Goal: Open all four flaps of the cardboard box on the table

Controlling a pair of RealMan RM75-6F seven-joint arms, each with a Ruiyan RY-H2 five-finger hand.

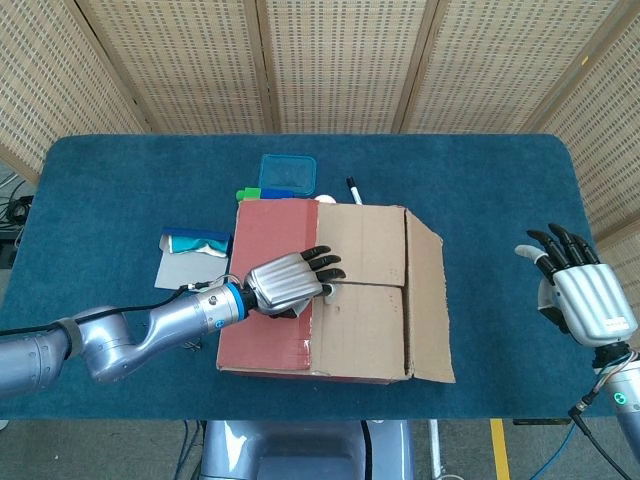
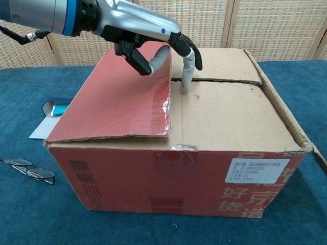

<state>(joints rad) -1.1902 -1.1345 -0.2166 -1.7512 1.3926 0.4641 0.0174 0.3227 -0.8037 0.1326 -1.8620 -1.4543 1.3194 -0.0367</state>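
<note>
The cardboard box [image 1: 335, 350] stands mid-table. Its red left flap [image 1: 268, 232] lies down over the top, slightly lifted at its free edge [image 2: 168, 102]. Two brown inner flaps [image 1: 362, 245] [image 1: 360, 335] lie flat, meeting at a seam [image 2: 219, 80]. The right flap [image 1: 428, 300] slopes outward along the box's right side. My left hand [image 1: 290, 282] reaches over the red flap's free edge with fingers apart, and one fingertip [image 2: 185, 79] touches the brown cardboard by the seam. It holds nothing. My right hand [image 1: 580, 292] hovers open, well right of the box, and shows only in the head view.
Behind the box lie a blue lidded container [image 1: 288, 172], a green item [image 1: 246, 194] and a marker [image 1: 353, 190]. A blue cloth in an open glasses case sits left of the box. Glasses [image 2: 28, 170] lie near the front left corner.
</note>
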